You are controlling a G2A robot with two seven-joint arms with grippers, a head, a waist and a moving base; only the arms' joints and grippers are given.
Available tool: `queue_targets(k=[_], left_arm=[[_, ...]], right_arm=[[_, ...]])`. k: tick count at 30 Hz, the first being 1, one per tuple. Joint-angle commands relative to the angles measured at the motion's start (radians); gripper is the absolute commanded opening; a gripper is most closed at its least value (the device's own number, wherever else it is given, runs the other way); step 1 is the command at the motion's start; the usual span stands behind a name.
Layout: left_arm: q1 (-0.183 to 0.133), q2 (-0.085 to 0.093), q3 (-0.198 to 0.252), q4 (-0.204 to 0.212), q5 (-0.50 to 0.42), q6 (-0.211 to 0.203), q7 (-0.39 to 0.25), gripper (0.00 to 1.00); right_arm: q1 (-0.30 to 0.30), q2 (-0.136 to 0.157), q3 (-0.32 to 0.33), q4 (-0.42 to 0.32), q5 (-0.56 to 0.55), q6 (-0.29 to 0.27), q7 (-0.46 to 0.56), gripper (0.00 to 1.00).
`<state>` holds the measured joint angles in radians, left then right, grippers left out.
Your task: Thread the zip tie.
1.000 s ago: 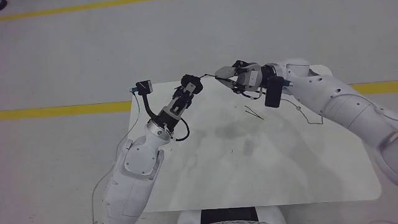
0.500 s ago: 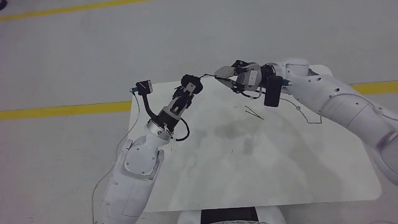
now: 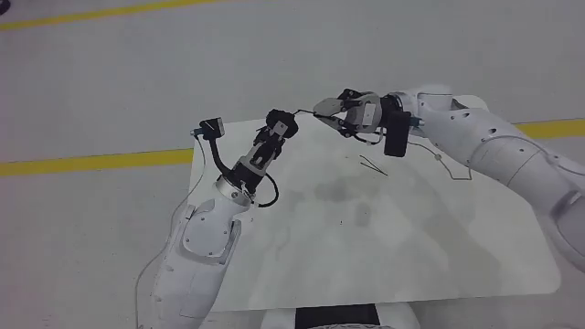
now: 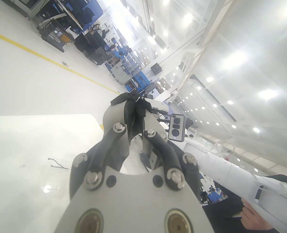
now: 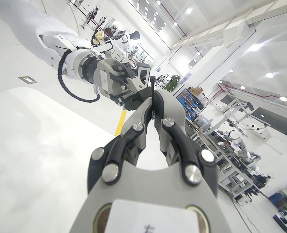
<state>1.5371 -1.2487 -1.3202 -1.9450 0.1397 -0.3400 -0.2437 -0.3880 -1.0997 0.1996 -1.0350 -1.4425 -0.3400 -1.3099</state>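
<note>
A thin black zip tie (image 3: pixel 304 111) hangs in the air between my two grippers, above the far edge of the white table (image 3: pixel 411 256). My left gripper (image 3: pixel 281 122) comes up from the near left and is shut on one end of the tie; the left wrist view shows its fingertips (image 4: pixel 136 109) pressed together around black material. Coming in from the right, my right gripper (image 3: pixel 320 108) is shut on the other end. In the right wrist view the tie (image 5: pixel 152 83) sticks straight out from between the closed fingers of the right gripper (image 5: pixel 153 100), with the left gripper just beyond.
A second black zip tie (image 3: pixel 373 166) lies loose on the table on the near side of the right gripper, also seen as a thin bent strip (image 4: pixel 58 165). Yellow floor lines run beyond the table's far edge. The near half of the table is bare.
The right gripper has shifted slightly left toward the left gripper. The left arm has kept still.
</note>
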Motion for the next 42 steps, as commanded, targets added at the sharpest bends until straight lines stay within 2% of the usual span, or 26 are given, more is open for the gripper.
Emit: queue_targets(k=[1, 16, 27, 42], left_arm=[[0.000, 0.000, 0.000, 0.000, 0.000, 0.000, 0.000, 0.00], [-0.003, 0.002, 0.009, -0.003, -0.003, 0.009, 0.007, 0.00], [0.001, 0.009, 0.013, -0.010, -0.026, 0.002, -0.026, 0.00], [-0.003, 0.014, 0.017, -0.009, -0.032, 0.007, -0.024, 0.00]], right_arm=[[0.003, -0.002, -0.005, 0.004, -0.004, 0.000, -0.002, 0.00], [0.007, -0.014, -0.017, 0.031, 0.015, 0.000, -0.041, 0.00], [0.010, -0.017, -0.030, 0.041, 0.019, 0.000, -0.055, 0.00], [0.016, -0.014, -0.030, 0.028, -0.033, 0.000, -0.080, 0.00]])
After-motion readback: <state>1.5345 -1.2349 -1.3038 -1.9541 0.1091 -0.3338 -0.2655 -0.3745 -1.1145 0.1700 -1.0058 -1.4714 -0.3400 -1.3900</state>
